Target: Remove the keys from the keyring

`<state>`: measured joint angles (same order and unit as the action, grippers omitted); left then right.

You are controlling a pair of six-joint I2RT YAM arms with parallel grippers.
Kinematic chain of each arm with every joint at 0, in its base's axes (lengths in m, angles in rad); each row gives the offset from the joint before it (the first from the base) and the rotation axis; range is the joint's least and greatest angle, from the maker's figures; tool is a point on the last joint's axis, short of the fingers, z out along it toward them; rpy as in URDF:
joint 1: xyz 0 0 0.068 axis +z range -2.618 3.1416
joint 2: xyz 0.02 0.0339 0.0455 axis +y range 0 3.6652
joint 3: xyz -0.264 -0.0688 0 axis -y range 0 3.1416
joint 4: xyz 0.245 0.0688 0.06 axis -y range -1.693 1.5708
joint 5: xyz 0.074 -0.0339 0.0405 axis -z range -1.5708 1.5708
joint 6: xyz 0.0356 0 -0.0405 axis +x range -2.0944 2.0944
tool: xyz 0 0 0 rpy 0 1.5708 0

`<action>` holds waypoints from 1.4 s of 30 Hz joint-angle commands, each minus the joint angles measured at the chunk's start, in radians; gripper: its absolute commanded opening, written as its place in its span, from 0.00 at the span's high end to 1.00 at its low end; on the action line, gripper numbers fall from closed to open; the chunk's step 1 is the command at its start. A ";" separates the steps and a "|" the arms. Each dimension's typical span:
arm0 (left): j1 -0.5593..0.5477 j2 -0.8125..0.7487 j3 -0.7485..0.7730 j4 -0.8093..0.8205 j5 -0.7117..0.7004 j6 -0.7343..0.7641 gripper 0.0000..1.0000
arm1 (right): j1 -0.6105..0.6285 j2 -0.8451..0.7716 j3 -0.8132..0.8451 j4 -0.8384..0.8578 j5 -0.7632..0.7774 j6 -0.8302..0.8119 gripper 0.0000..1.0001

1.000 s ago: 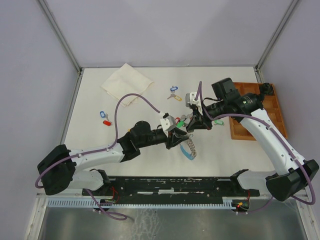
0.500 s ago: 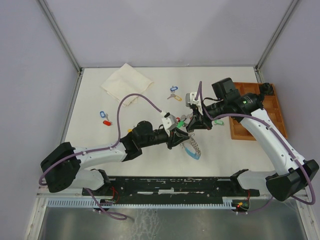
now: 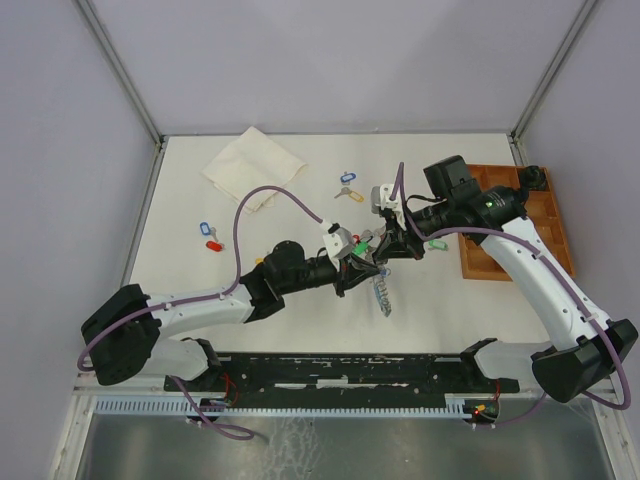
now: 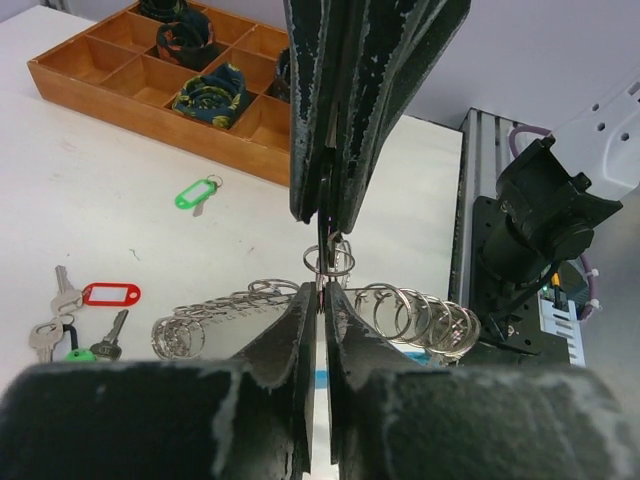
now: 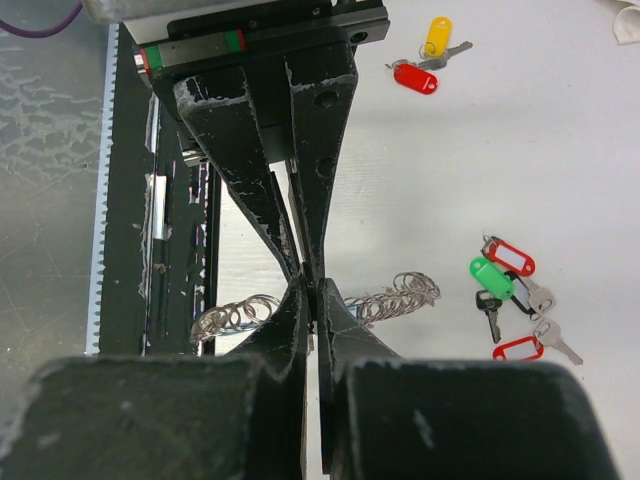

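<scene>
The keyring (image 3: 382,293), a loop of silvery rings, hangs straight down from where my two grippers meet above the table. My right gripper (image 3: 381,250) is shut on its top. My left gripper (image 3: 363,263) faces it tip to tip. In the left wrist view the left gripper (image 4: 322,290) shows only a thin slit and pinches at a small split ring (image 4: 330,260) on the keyring (image 4: 420,315). The right wrist view shows my right gripper (image 5: 312,292) closed, with ring coils (image 5: 405,293) behind it. Loose keys (image 3: 209,236) with tags lie on the table. No key shows on the loop.
A wooden compartment tray (image 3: 545,215) stands at the right edge. A folded cream cloth (image 3: 252,165) lies at the back left. More tagged keys lie at the back centre (image 3: 347,188), and a green-tagged key (image 3: 436,245) lies by the tray. A black rail (image 3: 350,365) runs along the near edge.
My left gripper has stayed beside the right gripper and its jaws have narrowed. The hanging keyring is still a loop, now turned edge-on to the top external view. The right arm has held still.
</scene>
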<state>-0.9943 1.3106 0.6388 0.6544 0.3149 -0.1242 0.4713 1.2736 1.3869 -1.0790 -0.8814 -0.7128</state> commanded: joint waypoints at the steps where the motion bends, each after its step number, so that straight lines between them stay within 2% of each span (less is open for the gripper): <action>1: 0.003 -0.011 0.040 0.048 -0.011 -0.026 0.92 | 0.007 -0.006 0.006 0.017 -0.040 -0.010 0.99; 3: 0.003 -0.018 0.035 0.040 -0.008 -0.009 0.97 | 0.006 -0.006 0.010 0.015 -0.042 -0.008 0.99; 19: 0.003 -0.099 -0.017 -0.071 0.142 0.358 0.97 | -0.034 0.046 0.047 -0.074 -0.168 -0.039 0.99; 27: -0.003 -0.134 -0.008 -0.132 0.172 0.503 0.97 | -0.043 0.093 0.050 -0.099 -0.231 -0.032 0.99; 34: -0.004 -0.181 -0.039 -0.099 0.174 0.533 0.97 | -0.071 0.107 0.056 -0.136 -0.265 -0.063 0.99; 42: 0.004 -0.239 -0.103 0.061 0.183 0.445 0.97 | -0.085 0.099 0.050 -0.159 -0.294 -0.103 0.99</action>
<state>-0.9947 1.1179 0.5594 0.5419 0.4706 0.3523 0.3939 1.3842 1.3949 -1.2194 -1.1126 -0.7723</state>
